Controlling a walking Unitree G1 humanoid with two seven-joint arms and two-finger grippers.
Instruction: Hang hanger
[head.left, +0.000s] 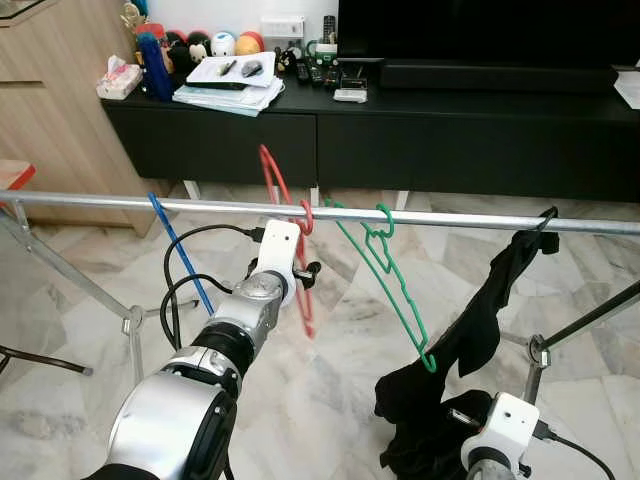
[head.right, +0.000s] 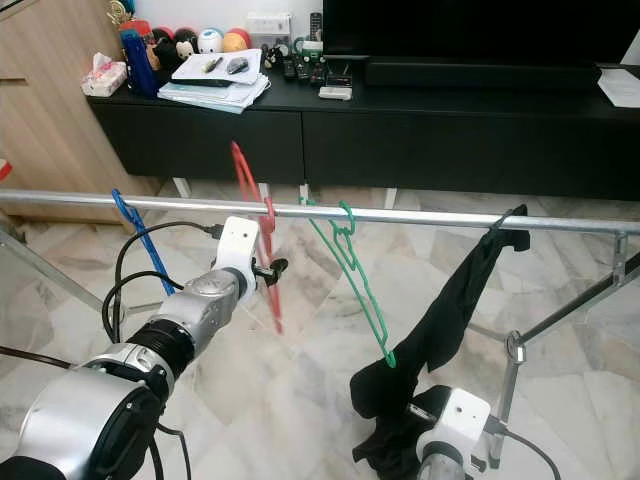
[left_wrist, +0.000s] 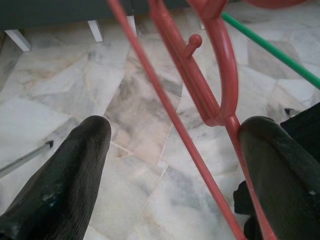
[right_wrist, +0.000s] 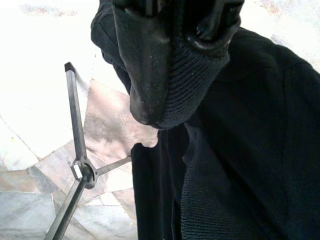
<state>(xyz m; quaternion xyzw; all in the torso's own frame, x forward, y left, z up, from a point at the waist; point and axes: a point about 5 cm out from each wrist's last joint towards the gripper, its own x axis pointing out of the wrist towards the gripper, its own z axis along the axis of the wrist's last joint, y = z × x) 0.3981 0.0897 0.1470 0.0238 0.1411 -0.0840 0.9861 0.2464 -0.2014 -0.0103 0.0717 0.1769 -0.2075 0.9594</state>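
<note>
Hanger placing on rail
Left gripper (left_wrist: 175, 145), fingers spread around red hanger (head.left: 300, 265) hooked on rail (head.left: 450, 217); it may slip off.

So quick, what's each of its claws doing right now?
Left gripper: open, fingers either side of the red hanger hooked on the rail.
Right gripper: shut on the black garment.

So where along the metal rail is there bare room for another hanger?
Free: the silver metal rail left of the blue plastic hanger, and between the green plastic hanger and the black garment. Crowded: the red plastic hanger by the left gripper, close beside the green one.
</note>
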